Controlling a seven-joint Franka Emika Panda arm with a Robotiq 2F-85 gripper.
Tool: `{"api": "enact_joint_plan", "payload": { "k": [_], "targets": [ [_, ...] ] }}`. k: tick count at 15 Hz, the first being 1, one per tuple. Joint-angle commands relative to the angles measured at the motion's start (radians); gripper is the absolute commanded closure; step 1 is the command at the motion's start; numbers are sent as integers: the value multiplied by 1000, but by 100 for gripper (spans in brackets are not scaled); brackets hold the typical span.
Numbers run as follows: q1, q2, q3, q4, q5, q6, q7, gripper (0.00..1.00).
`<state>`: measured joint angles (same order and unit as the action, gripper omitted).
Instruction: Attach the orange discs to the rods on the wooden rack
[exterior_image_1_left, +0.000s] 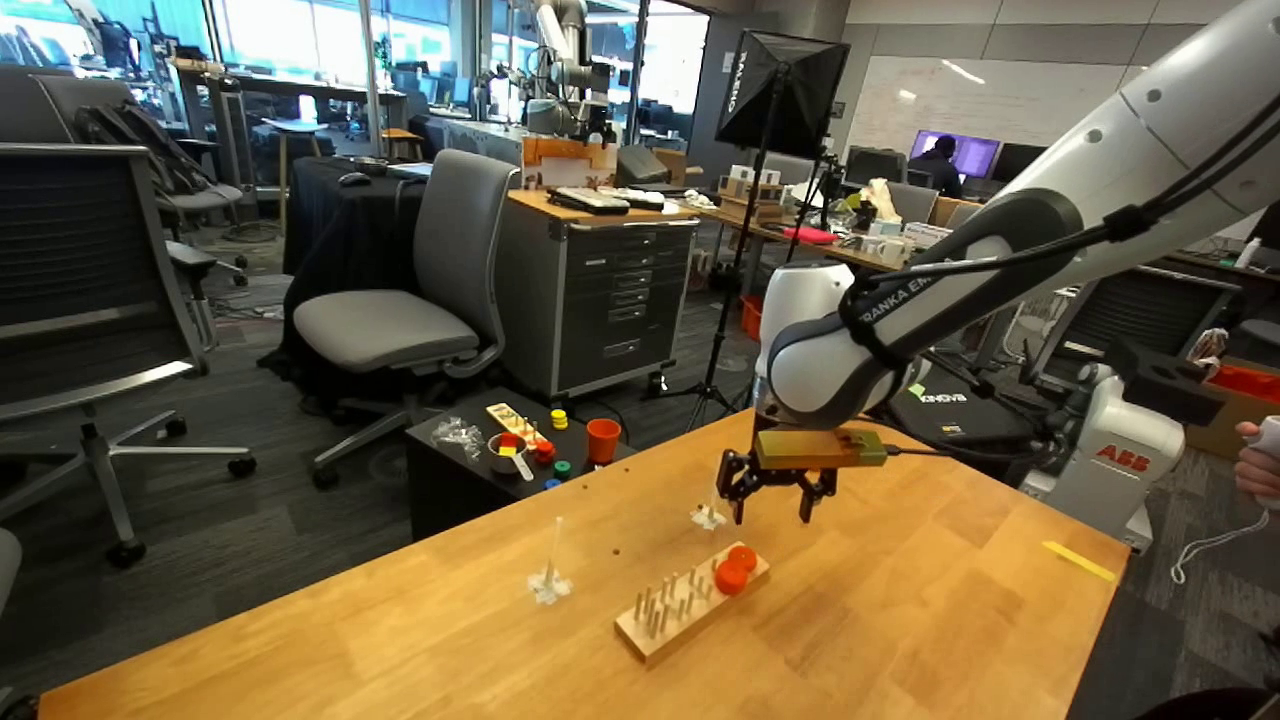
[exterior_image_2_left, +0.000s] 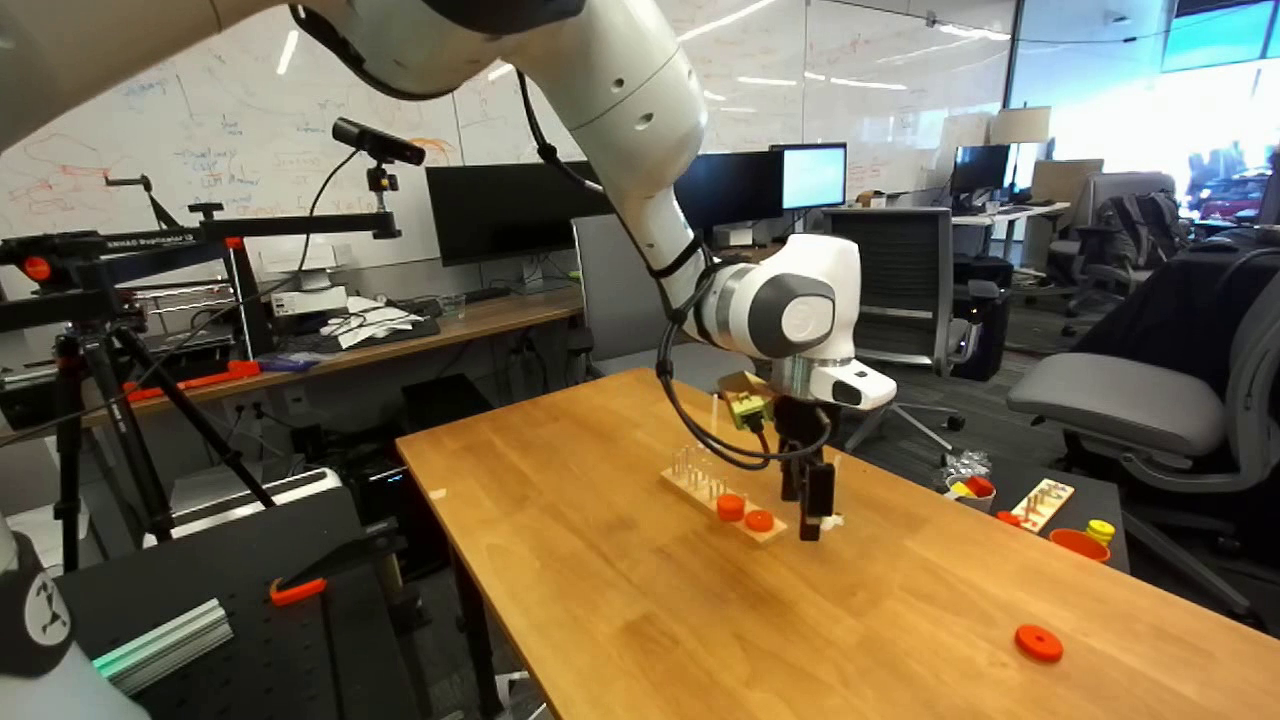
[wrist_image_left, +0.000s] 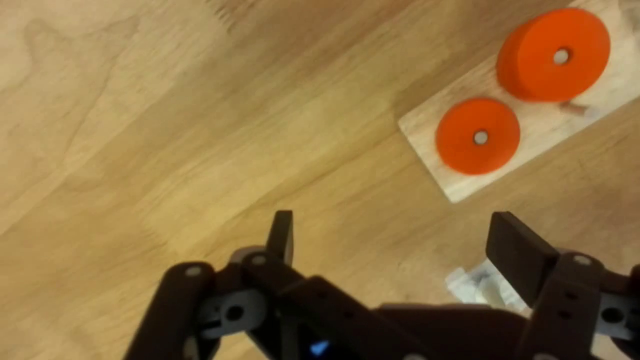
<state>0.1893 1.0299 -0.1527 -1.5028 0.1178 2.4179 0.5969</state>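
An orange disc (wrist_image_left: 457, 145) sits around a rod (wrist_image_left: 480, 137) at one end of the rack (exterior_image_1_left: 695, 615); just beside it, a thicker disc (wrist_image_left: 582, 75) sits around another rod. Bare rods (exterior_image_1_left: 638, 604) stand toward the rack's other end. Near the rack's disc end, above the table (exterior_image_2_left: 640, 610), hangs the gripper (exterior_image_1_left: 772, 515), fingers (wrist_image_left: 517, 252) spread wide. Past that end, well apart from the rack, a loose disc (exterior_image_2_left: 1039, 643) lies on the table. Beyond the table's edge stands a cup (exterior_image_1_left: 603, 441).

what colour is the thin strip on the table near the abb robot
Yellow; the thin strip shows best in an exterior view.
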Motion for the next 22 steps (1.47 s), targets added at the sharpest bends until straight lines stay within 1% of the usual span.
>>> {"api": "enact_joint_plan", "payload": {
  "k": [1, 5, 6, 9, 10, 12, 14, 17, 18, 19, 22],
  "targets": [
    [-13, -109, -29, -42, -53, -68, -32, 0],
    [-42, -190, -20, -5, -83, -214, -101, 0],
    [-26, -203, -37, 11, -114, -258, -95, 0],
    [-38, -239, -2, 60, -151, -424, -164, 0],
    [-50, -249, 16, 82, -153, -494, -209, 0],
    [-59, -255, 31, 127, -157, -589, -247, 0],
    [-62, -256, 37, 163, -166, -661, -274, 0],
    [-74, -247, 47, 209, -164, -734, -312, 0],
    [-90, -235, 48, 237, -146, -765, -305, 0],
    [-71, -254, 46, 171, -159, -694, -276, 0],
    [-88, -252, 48, 192, -157, -725, -285, 0]
  ]
}}
